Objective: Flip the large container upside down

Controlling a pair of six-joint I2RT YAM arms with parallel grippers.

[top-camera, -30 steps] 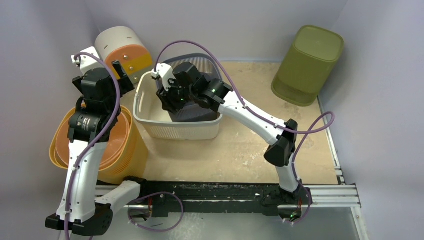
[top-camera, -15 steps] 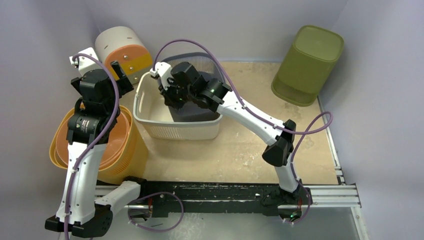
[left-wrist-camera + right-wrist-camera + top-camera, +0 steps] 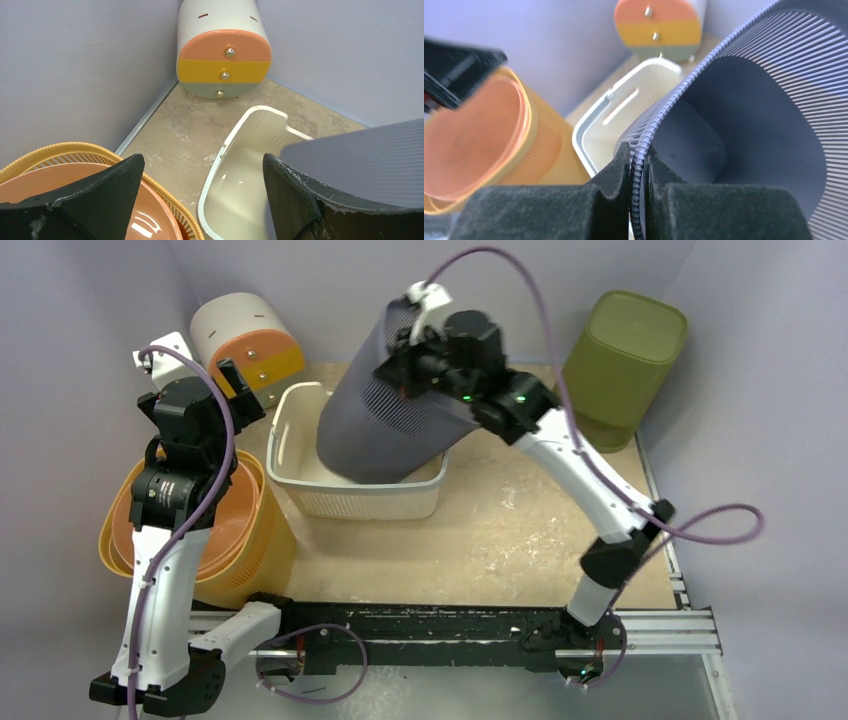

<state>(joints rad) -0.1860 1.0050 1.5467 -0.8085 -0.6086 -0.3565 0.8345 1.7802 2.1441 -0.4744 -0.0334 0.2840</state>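
Grey slatted bin (image 3: 395,405) is the large container we have to turn over, and it is no longer where it was half a second ago. Then it sat low inside the white basket (image 3: 360,502). Now our right arm has hauled it up and tipped it, so its closed base hangs over the basket's middle and its mouth leans up and away toward the far side.

Nearest to us, left of the white basket, stands the yellow slatted basket (image 3: 255,540) with an orange tub (image 3: 215,515) nested in it. Our left hand (image 3: 202,167) hovers above it with its fingers spread wide, holding nothing.

At the bin's upper rim, beyond the white basket, our right hand (image 3: 639,180) pinches the ribbed wall between nearly closed fingers, one inside and one outside. We cannot tell whether the base touches the basket floor.

Farther off, the striped drawer unit (image 3: 245,340) lies behind the white basket to the left, and the green bin (image 3: 620,365) stands well to its far right on the tabletop (image 3: 500,530).

We judge the lift begun but the flip not done. The bin must clear the basket and roll on until its mouth faces down. A one-sided rim pinch may slip.
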